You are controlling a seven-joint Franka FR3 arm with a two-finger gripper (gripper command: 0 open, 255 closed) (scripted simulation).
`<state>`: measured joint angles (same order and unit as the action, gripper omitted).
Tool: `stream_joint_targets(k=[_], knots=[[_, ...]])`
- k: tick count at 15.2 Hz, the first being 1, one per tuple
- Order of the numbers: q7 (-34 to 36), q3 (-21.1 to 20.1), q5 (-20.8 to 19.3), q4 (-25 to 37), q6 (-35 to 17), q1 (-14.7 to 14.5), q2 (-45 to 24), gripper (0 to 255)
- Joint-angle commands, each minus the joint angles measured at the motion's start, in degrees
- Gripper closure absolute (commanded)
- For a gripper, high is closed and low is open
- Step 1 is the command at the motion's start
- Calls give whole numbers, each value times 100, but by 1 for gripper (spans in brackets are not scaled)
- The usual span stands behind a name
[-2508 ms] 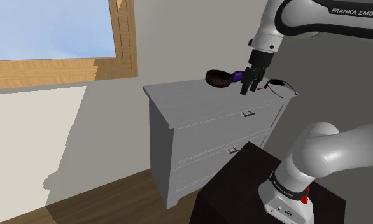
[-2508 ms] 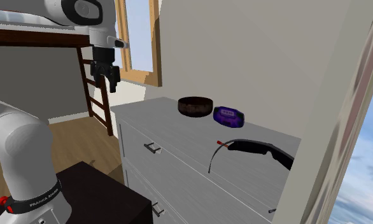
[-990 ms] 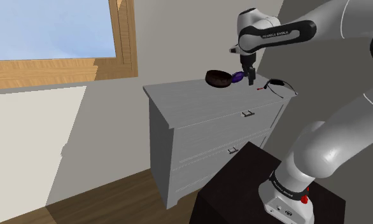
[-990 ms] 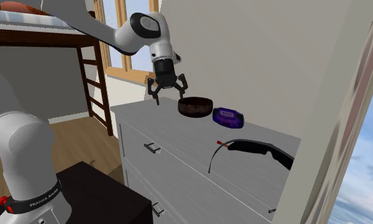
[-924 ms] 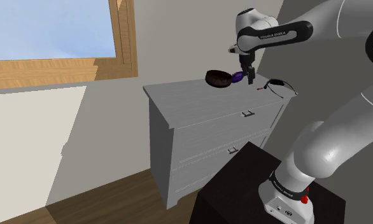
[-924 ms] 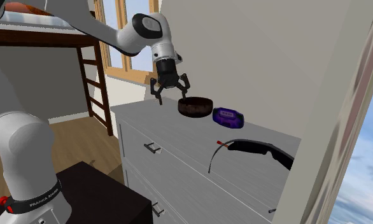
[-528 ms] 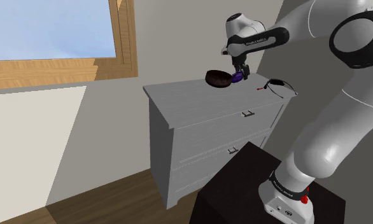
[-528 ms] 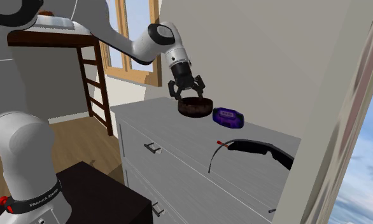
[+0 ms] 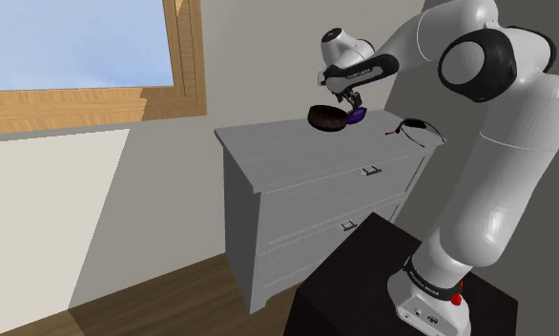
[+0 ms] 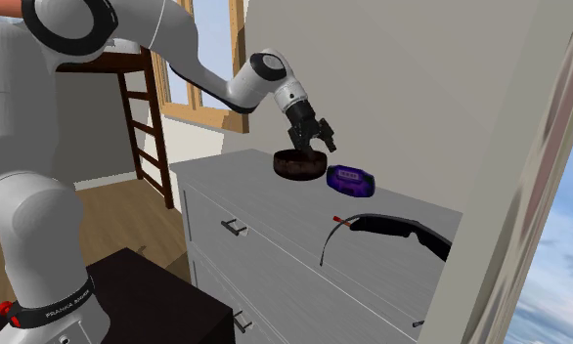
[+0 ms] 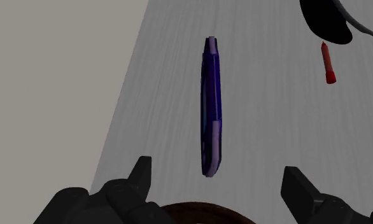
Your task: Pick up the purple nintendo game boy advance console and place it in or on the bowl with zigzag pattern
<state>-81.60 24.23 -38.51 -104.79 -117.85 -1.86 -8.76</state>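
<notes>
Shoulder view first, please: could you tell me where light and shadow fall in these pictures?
Shoulder view: a pale lit patch on the wall below the window, darker shade behind the arm. Second exterior view: the dresser top evenly lit, no glare. Wrist view: no shadow showing beside the purple console.

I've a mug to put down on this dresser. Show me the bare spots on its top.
Widest bare stretch: the dresser top between the brown bowl and the front edge. A narrower strip lies between the purple Game Boy and the black glasses. Crowded at the back: bowl, Game Boy, open hand above.
</notes>
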Motion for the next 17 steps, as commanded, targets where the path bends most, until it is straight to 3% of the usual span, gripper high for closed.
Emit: stream_joint_targets(k=[1, 7, 15, 16, 17], knots=[[-90, 19, -26, 43, -149, 46, -124, 0], [-88, 99, -29, -58, -525, 195, -323, 0], [-88, 99, -29, -57, -524, 195, -324, 0], [-88, 99, -29, -57, -524, 195, -324, 255], [-88, 99, -29, -57, -524, 195, -324, 255]])
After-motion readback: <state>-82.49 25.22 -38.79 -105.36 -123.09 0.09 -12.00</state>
